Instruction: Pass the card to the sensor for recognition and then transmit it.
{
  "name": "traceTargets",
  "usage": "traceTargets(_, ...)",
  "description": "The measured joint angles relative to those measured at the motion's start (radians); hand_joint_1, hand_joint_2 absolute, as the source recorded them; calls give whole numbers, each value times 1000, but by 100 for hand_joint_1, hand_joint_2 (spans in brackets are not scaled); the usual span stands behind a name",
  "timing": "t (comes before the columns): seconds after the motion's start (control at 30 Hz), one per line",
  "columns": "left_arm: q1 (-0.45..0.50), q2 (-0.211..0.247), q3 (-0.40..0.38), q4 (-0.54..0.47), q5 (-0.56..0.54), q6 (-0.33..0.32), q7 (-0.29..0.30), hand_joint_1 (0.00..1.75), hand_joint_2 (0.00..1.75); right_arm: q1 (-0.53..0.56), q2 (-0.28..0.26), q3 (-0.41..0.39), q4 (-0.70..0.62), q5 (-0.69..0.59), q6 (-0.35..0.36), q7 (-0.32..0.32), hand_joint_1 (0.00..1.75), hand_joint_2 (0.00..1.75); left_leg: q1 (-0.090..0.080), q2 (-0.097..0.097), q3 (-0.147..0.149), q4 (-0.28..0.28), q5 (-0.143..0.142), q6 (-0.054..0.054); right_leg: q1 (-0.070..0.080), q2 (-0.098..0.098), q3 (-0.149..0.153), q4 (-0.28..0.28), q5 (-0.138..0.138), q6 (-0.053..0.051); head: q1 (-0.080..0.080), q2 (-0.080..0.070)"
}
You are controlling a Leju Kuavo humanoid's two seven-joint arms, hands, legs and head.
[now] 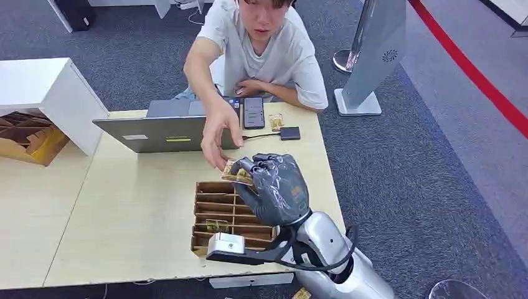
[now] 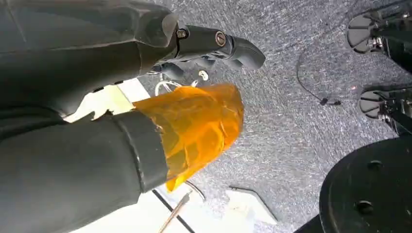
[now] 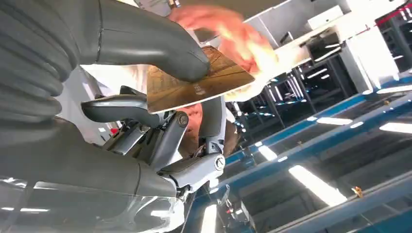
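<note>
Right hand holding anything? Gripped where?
Yes: the right hand pinches the card at one end, thumb on its face; a person's hand touches the far edge.

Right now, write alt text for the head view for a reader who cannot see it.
The robot's grey right hand holds a small tan patterned card above a brown cardboard slotted tray on a light wooden table, while a seated person's hand reaches to the card. Behind them sit a grey laptop, a black phone and a small black sensor box.
</note>
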Motion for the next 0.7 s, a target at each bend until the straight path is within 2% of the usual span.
traceTargets(0.03, 2, -9, -7, -5, -47, 45, 31, 0, 0, -4, 3, 0, 6, 9, 14, 10, 175, 175, 0, 0, 1, 0, 0, 0, 0, 0, 0, 0, 0, 0, 0, 0)
traceTargets(0.07, 1, -46, -35, -39, -137, 130, 99, 0, 0, -4, 8, -3, 12, 21, 29, 20, 175, 175, -1, 0, 1, 1, 0, 0, -1, 0, -1, -1, 0, 0, 0, 0)
traceTargets(0.13, -24, -137, -162, -88, -435, 447, 290, 0, 0, -4, 21, -13, 20, 53, 70, 40, 175, 175, -3, -1, -1, 1, 1, 1, -3, -1, -1, -1, 1, 1, -1, 0)
traceTargets(0.17, -37, -181, -229, -93, -536, 590, 324, 0, 0, -3, 28, -17, 22, 63, 81, 46, 175, 175, -3, -2, -1, 1, 1, 1, -3, -1, 0, -1, 1, 2, -2, 0)
traceTargets(0.2, -52, -210, -273, -101, -578, 670, 332, 0, 0, -3, 32, -20, 24, 73, 92, 49, 175, 175, -3, -3, -1, 1, 1, 2, -3, -2, 0, -1, 1, 2, 0, 0)
traceTargets(0.23, -65, -242, -307, -108, -562, 724, 343, 0, 0, -1, 37, -24, 26, 83, 104, 56, 175, 175, -2, -6, -1, 1, 1, 1, -2, -2, 1, -1, 2, 3, 0, 0)
traceTargets(0.3, -97, -260, -372, -124, -551, 684, 340, 0, 0, 6, 45, -34, 28, 99, 118, 59, 175, 175, -3, -5, -1, 1, 1, 2, -3, -2, 1, -1, 2, 3, -1, 0)
traceTargets(0.37, -109, -280, -417, -139, -545, 653, 335, 0, 0, 12, 51, -45, 28, 110, 124, 59, 140, 175, -3, -3, 0, 1, 1, 1, -3, -1, 1, -1, 3, 3, 0, 0)
traceTargets(0.4, -109, -288, -435, -144, -544, 646, 334, 0, 0, 15, 52, -48, 28, 113, 129, 59, 63, 175, -3, -2, 0, 1, 1, 1, -3, 0, 1, -1, 3, 3, -1, 0)
traceTargets(0.43, -110, -297, -452, -148, -543, 644, 332, 0, 0, 19, 54, -51, 28, 118, 132, 59, 0, 175, -3, -2, -1, 2, 1, 1, -3, 0, 1, -1, 3, 3, 0, 0)
traceTargets(0.7, -116, -319, -509, -170, -545, 623, 342, 0, 0, 43, 60, -76, 18, 130, 134, 62, 0, 175, -1, -1, -1, 1, 1, 1, -1, 1, -1, -1, 2, 3, 0, 0)
